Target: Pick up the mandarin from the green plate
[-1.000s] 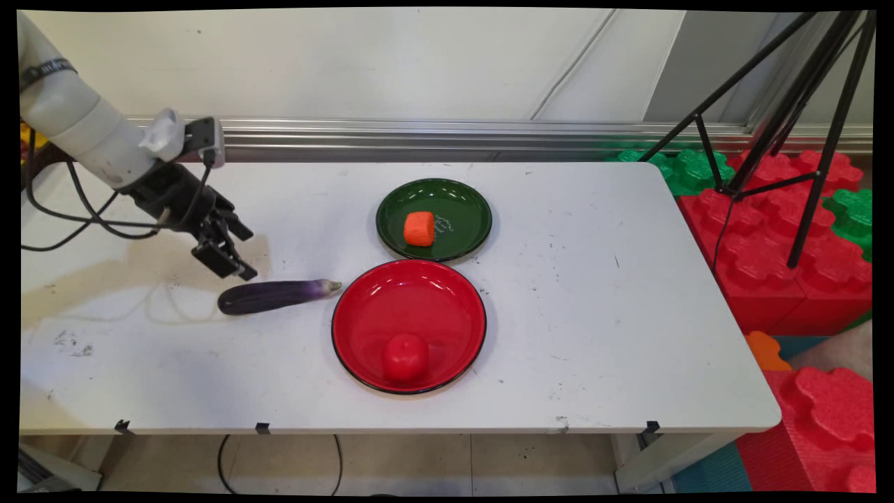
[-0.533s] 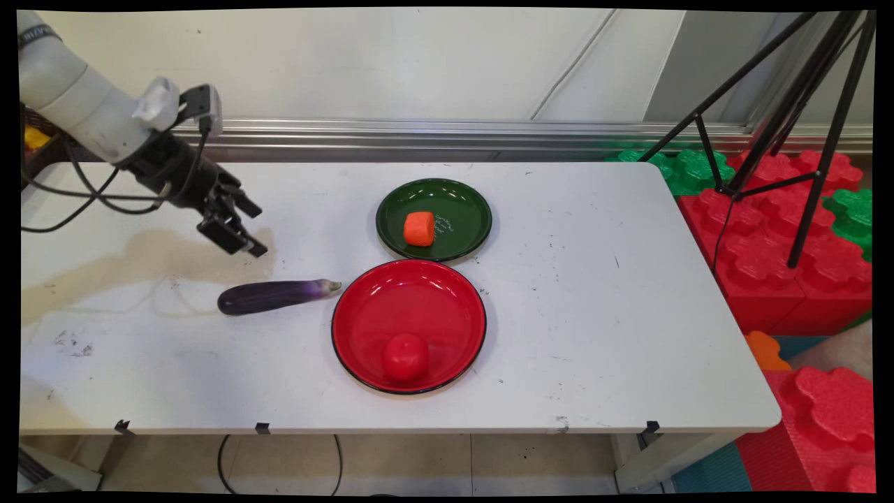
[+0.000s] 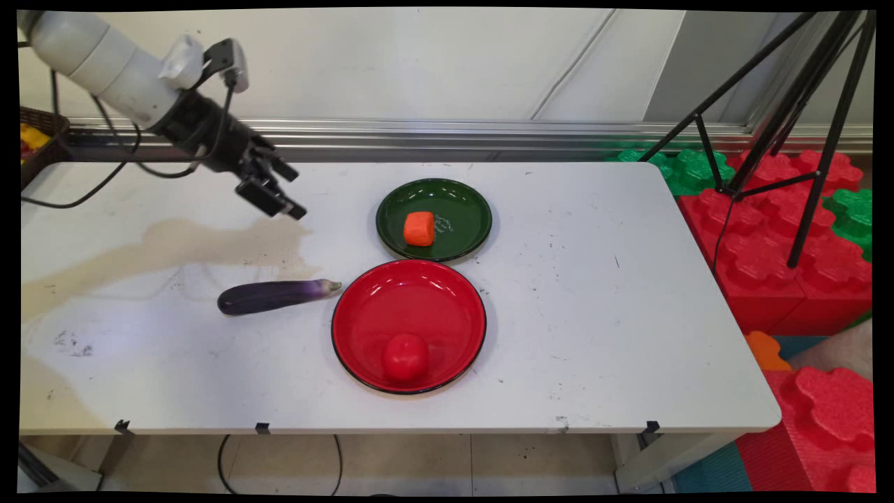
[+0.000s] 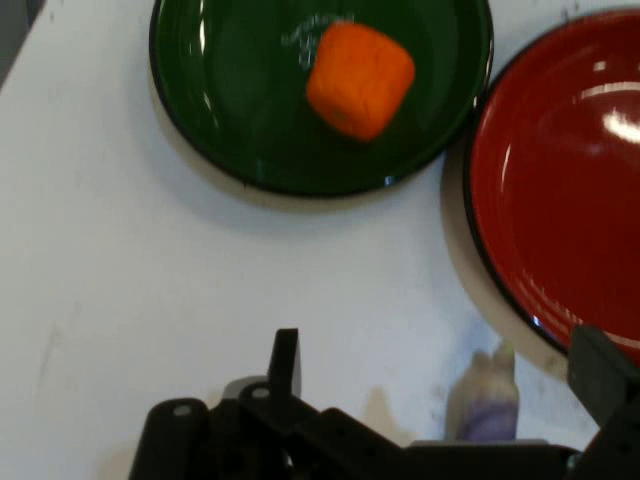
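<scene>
My gripper (image 3: 292, 194) hangs open and empty above the table's back left, with the purple eggplant (image 3: 276, 296) lying flat below and in front of it. In the hand view the gripper (image 4: 440, 345) has bare table between its fingers (image 4: 285, 360), and the eggplant's pale stem end (image 4: 487, 405) shows near the right finger. Right of the gripper is a green plate (image 3: 464, 216) holding an orange chunk (image 3: 419, 228); both the plate (image 4: 230, 110) and chunk (image 4: 360, 78) fill the top of the hand view. A red plate (image 3: 412, 300) holds a red tomato (image 3: 405, 356).
My arm's brown shadow falls on the table left of the plates. A basket (image 3: 38, 136) sits at the far left edge. Right of the table stand a black tripod (image 3: 803, 119) and red and green foam blocks (image 3: 789, 237).
The gripper has risen from just above the eggplant's left end and moved right and back, towards the green plate. The eggplant and the plates have stayed put.
</scene>
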